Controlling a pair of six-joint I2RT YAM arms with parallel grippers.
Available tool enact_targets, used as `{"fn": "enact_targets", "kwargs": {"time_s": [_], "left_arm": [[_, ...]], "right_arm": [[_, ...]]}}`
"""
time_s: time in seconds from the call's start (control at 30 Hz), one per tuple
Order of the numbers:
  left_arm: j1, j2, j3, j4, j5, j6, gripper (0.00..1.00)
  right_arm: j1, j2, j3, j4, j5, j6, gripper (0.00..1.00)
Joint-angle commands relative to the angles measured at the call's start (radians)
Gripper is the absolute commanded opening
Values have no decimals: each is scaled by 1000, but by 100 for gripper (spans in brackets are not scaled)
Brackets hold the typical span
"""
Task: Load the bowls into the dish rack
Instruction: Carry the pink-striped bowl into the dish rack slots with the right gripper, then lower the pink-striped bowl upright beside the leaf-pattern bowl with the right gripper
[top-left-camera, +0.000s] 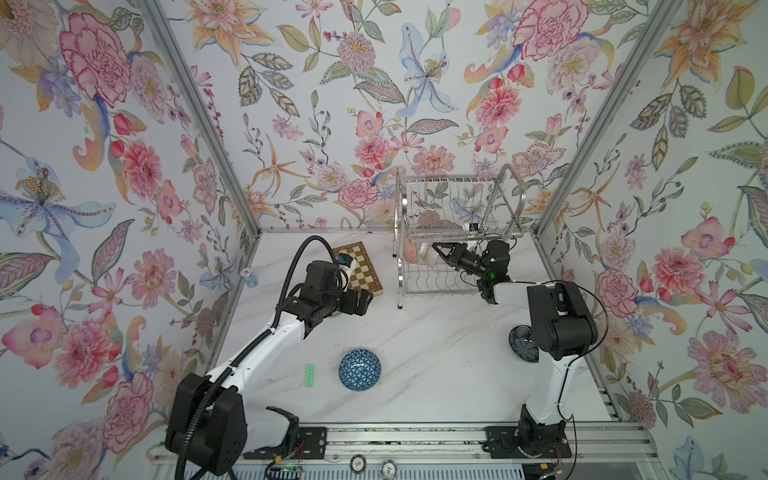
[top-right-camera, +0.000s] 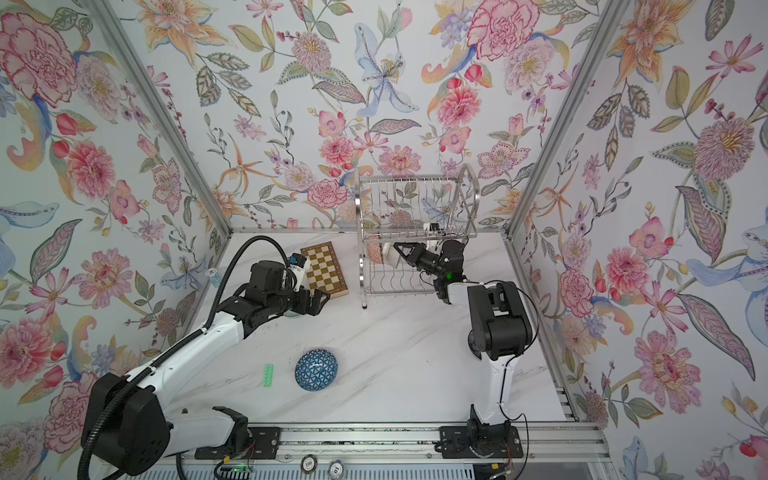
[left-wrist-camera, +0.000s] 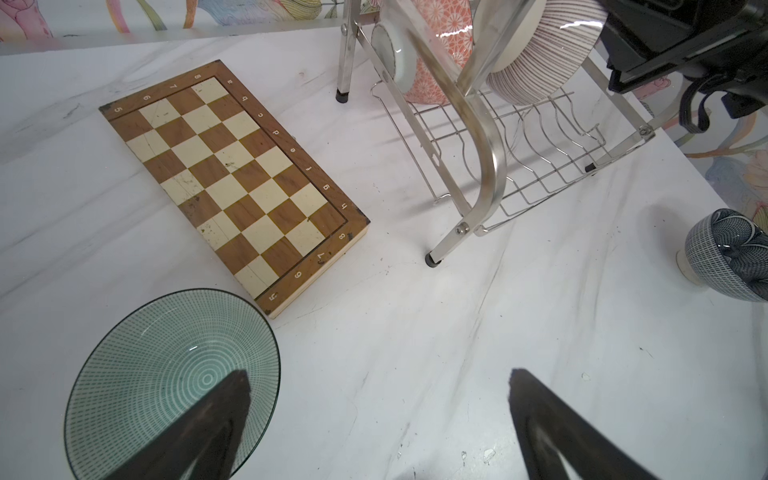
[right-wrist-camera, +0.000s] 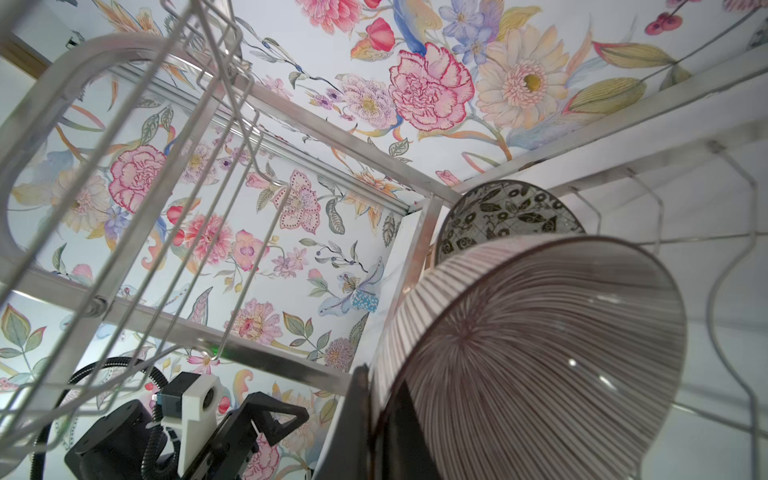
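**Operator:** State the work-area limits and the free surface.

**Technician:** The marble table (top-left-camera: 436, 353) is bounded by papered walls on the left, far and right sides and by an aluminium rail (top-left-camera: 415, 434) along the near edge. The dish rack (top-left-camera: 440, 282) stands at the far right, close to the far wall. The chessboard (top-left-camera: 358, 268) lies flat just left of it. Bare marble shows between the rack's near legs, the chessboard and the blue triangle bowl (top-left-camera: 360, 370). That bowl sits near the middle, well apart from both grippers, with a green block (top-left-camera: 309, 375) near it.

**Operator:** Right arm?

**Technician:** It rises from the near rail, reaches toward the far side and turns left between the rack's two tiers. The right gripper (right-wrist-camera: 376, 424) is pressed together on the rim of the pink striped bowl (right-wrist-camera: 540, 353). It holds the bowl on edge over the lower shelf, just beside the floral bowl (right-wrist-camera: 498, 220) standing in the slots. Whether the striped bowl touches the wires cannot be told.

**Operator:** Left arm?

**Technician:** It stretches diagonally from the near left corner to the chessboard's near corner. The left gripper (left-wrist-camera: 378, 390) is spread wide and holds nothing. One finger (left-wrist-camera: 208, 424) hangs over the mint green bowl (left-wrist-camera: 166, 353), which stands upright on the table just beside the chessboard. A dark patterned bowl (left-wrist-camera: 723, 257) stands upright beside the right arm.
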Motion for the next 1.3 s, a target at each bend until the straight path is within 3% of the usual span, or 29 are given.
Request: {"fn": "enact_targets", "kwargs": {"time_s": [0.0, 0.13, 0.63, 0.87, 1.27], "left_arm": [[2, -13, 19, -11, 8, 32, 99], [2, -6, 34, -25, 23, 47, 99], [-2, 38, 82, -60, 84, 85, 99], [-4, 34, 56, -35, 63, 72, 99], [-7, 44, 43, -1, 61, 53, 99]], "right_arm": [[-16, 11, 63, -32, -68, -102, 0], [-25, 35, 107, -68, -115, -164, 0], [-53, 154, 227, 2, -211, -133, 0], [-33, 213, 241, 157, -167, -41, 0], [-30, 276, 327, 118, -142, -46, 0]]}}
